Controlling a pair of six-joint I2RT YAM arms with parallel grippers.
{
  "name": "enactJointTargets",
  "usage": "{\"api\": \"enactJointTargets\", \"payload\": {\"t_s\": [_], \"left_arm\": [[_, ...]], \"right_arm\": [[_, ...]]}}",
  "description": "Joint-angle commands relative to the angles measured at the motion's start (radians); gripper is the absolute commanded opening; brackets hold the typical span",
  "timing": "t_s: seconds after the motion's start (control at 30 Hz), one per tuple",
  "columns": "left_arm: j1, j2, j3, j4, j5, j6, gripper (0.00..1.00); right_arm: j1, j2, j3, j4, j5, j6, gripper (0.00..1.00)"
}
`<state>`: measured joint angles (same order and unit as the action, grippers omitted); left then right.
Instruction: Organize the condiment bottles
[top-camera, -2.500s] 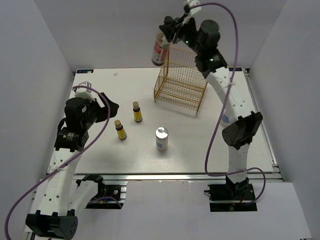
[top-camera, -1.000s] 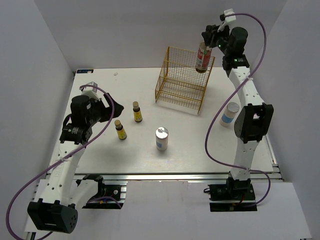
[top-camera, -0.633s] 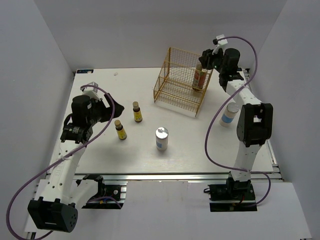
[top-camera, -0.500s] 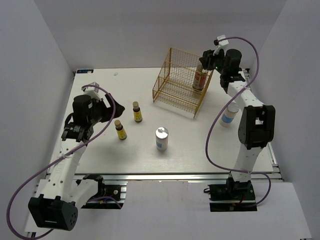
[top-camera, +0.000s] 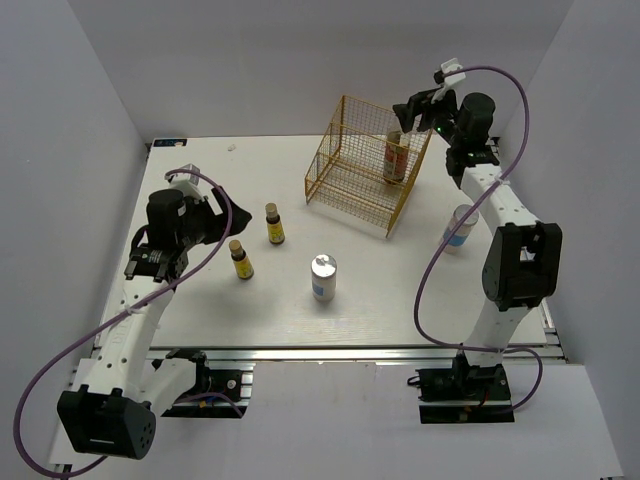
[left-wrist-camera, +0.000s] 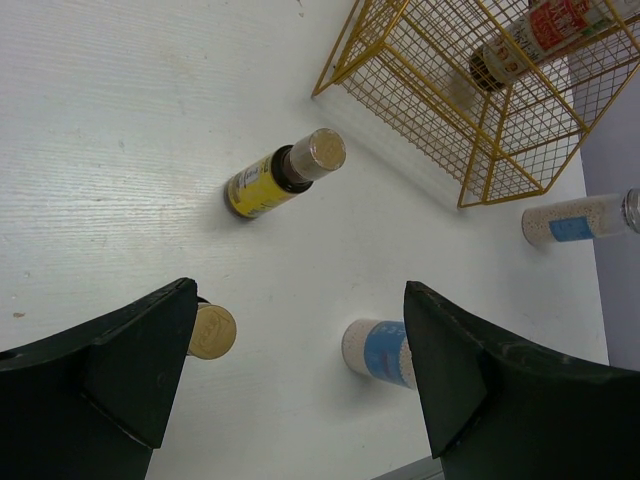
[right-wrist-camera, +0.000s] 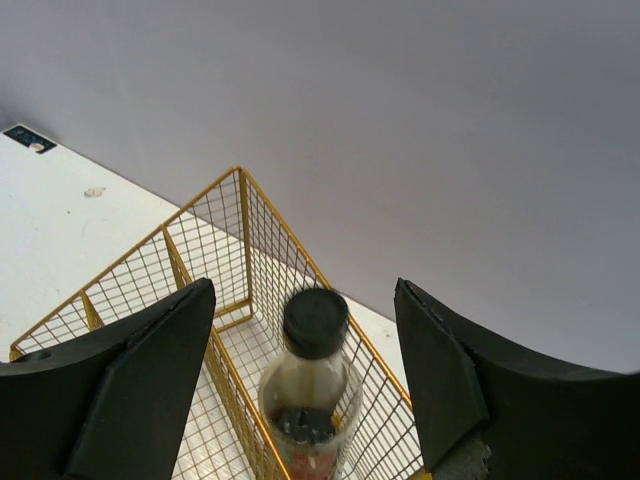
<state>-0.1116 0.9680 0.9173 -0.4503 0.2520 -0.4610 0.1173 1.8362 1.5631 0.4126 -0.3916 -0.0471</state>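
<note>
Jaws of right gripper (right-wrist-camera: 302, 290) apart, flanking tall bottle (right-wrist-camera: 312, 390) inside gold rack (top-camera: 352, 172), not touching; left gripper (left-wrist-camera: 298, 292) jaws apart near amber bottle (left-wrist-camera: 213, 332).

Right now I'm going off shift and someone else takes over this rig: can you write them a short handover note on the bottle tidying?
Left gripper: open, empty, above the table by the amber bottles.
Right gripper: open, empty, just above the tall bottle.
Done: the tall bottle stands in the gold rack, free of the fingers.
Left: four bottles on the table outside the rack: near amber bottle, far amber bottle, middle white cylinder, right white cylinder beside the right arm.
</note>
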Motion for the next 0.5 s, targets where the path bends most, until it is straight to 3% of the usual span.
{"api": "enactJointTargets", "payload": {"t_s": [0.0, 0.33, 0.47], "left_arm": [[-0.003, -0.009, -0.014, 0.025, 0.021, -0.004, 0.94], [-0.003, -0.02, -0.006, 0.015, 0.032, 0.008, 0.94], [-0.003, -0.015, -0.008, 0.022, 0.058, 0.015, 0.86]], "right_arm": [[-0.005, -0.045, 0.031, 0.054, -0.018, -0.014, 0.78], [-0.007, -0.12, 0.124, 0.005, -0.062, -0.008, 0.78], [-0.008, -0.178, 0.173, -0.168, -0.176, -0.06, 0.74]]}}
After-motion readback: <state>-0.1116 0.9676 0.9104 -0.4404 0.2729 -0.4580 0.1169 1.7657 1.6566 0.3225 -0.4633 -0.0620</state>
